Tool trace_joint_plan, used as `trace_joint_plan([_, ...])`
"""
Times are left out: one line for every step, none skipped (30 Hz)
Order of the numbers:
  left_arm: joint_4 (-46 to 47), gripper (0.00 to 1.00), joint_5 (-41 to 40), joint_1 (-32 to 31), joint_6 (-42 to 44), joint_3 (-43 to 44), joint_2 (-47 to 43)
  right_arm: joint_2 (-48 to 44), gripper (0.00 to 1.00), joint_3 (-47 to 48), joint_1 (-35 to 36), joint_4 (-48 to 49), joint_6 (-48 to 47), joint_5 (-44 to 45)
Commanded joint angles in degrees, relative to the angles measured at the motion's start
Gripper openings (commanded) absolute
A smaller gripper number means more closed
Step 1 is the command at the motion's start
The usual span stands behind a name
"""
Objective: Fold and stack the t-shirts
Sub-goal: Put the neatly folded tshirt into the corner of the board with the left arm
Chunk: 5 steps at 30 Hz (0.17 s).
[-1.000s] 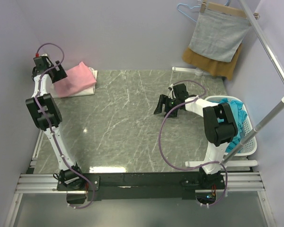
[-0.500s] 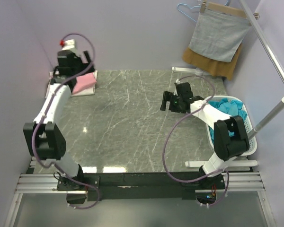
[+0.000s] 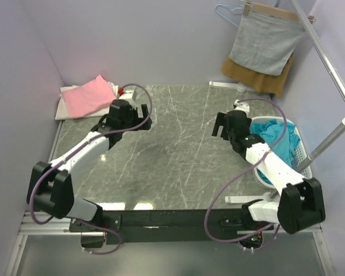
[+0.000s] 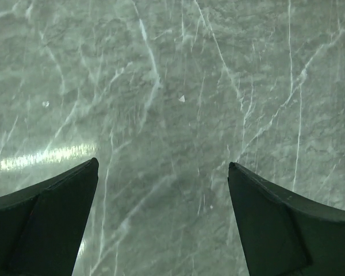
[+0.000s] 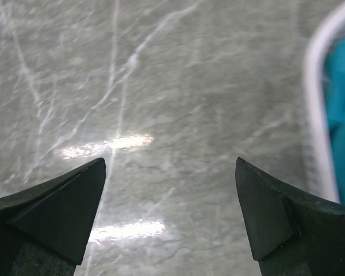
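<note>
We have swung our left gripper off the far-left corner toward the middle of the table. It and the right gripper both gape empty. The pink t-shirt lies folded in that corner on the cream-white one. The teal t-shirts remain in the basket at the right edge.

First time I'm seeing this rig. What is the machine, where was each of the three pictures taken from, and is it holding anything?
Two robot arms are bolted at the near edge of a marble table. The wide picture looks down from above and behind them. The other two come from a camera on each wrist, so the dark wedges there are that claw's own fingers. The left claw and right claw are both open and empty, over bare table. At the far left a pink t-shirt lies on a cream-white one. A white basket at the right holds teal shirts. A grey cloth and a mustard cloth hang behind.
</note>
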Motion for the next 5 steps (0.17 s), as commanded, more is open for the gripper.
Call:
trace_joint_plan([6.2, 1.00, -4.5, 0.0, -2.0, -5.4, -9.4, -6.3, 1.00, -3.3, 0.0, 3.4, 0.7, 9.6])
trace_joint_plan([6.4, 0.99, -4.8, -0.1, -2.1, -7.8, -11.9, -7.9, 1.00, -4.2, 0.0, 3.9, 1.1, 10.7])
trace_joint_plan([6.6, 0.99, -5.2, -0.1, -2.0, -9.2, -13.4, -8.8, 1.00, -5.7, 0.0, 4.1, 1.6, 11.9])
trace_joint_plan([9.4, 0.99, -5.5, -0.1, -2.0, -10.5, -14.9, -9.6, 1.00, -6.9, 0.0, 4.7, 2.8, 14.3])
trace_joint_plan([10.7, 1.00, -6.1, -0.1, -2.0, -13.1, -17.3, -11.3, 1.00, -8.2, 0.0, 7.2, 2.8, 15.0])
